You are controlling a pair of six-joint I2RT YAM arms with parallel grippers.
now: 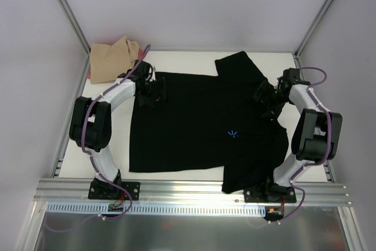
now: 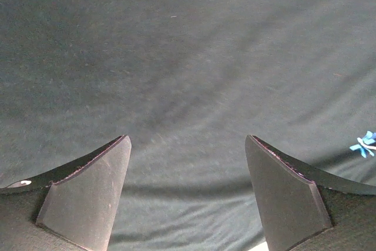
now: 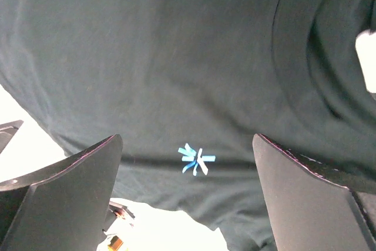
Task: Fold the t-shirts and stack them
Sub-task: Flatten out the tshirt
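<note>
Three t-shirts are in view, and by the look of it all but the black one are folded and stacked. The black t-shirt (image 1: 194, 127) lies spread flat and face up, its starburst mark (image 3: 197, 160) showing and both sleeves out, so its first fold appears not yet begun. Beyond its far-left corner the tan t-shirt (image 1: 111, 60) sits folded, with a sliver of the pink-red t-shirt (image 1: 90, 77) under it at the tan one's left edge. The left gripper (image 2: 187, 139) hovers over the black shirt's left end, jaws wide and holding nothing. The right gripper (image 3: 187, 136) stands over its right, collar end, jaws at full spread and empty. Judged remaining: folding the black t-shirt and adding it to the stack. The white table (image 1: 188, 62) shows bare around the black shirt. Pale walls with an aluminium frame (image 1: 64, 4) enclose it, and a metal rail (image 1: 188, 189) runs along the near side.
</note>
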